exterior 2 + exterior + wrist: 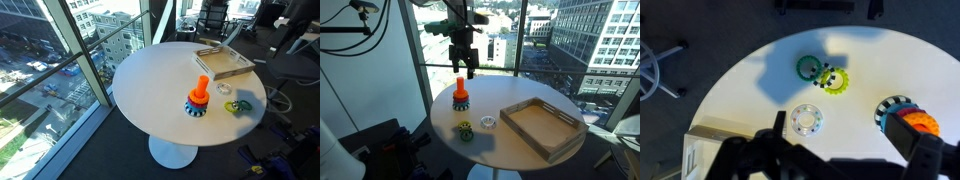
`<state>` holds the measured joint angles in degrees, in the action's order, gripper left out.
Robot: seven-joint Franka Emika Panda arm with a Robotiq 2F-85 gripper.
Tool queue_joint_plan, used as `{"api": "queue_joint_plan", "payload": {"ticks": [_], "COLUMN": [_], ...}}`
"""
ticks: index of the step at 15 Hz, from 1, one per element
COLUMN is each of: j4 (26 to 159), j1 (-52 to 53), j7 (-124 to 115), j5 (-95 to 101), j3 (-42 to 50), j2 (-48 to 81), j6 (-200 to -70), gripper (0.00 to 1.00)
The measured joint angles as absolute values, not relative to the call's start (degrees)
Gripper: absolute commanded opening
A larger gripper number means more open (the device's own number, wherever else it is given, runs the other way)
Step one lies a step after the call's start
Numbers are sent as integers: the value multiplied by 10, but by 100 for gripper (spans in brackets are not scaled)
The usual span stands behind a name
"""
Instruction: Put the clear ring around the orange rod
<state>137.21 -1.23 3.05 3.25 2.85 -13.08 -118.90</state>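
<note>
The clear ring (488, 122) lies flat on the round white table, between the orange rod and the wooden tray. It also shows in an exterior view (224, 90) and in the wrist view (806, 121). The orange rod (460, 91) stands upright on its dark round base with striped rings around its foot; it shows in both exterior views (201, 91) and at the right edge of the wrist view (917, 125). My gripper (468, 68) hangs open and empty high above the table, off to one side of the rod. In the wrist view its fingers (850, 138) frame the ring.
A yellow-green and dark ring (465, 130) lies near the clear ring, also in the wrist view (826, 74). A wooden tray (542, 125) sits on the table's far side from the rod. The table edge (130, 110) stands close to tall windows.
</note>
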Motion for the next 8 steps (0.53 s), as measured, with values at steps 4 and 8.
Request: {"api": "queue_joint_plan", "payload": {"ticks": [4,8], "j4": [1372,1373], "j1": [-12,-12], "j7": [26,25], "j5": [33,33], "j3": [26,24], "j2": [-92,-76], "j6": [-1232,-1236], "gripper": [100,100]}}
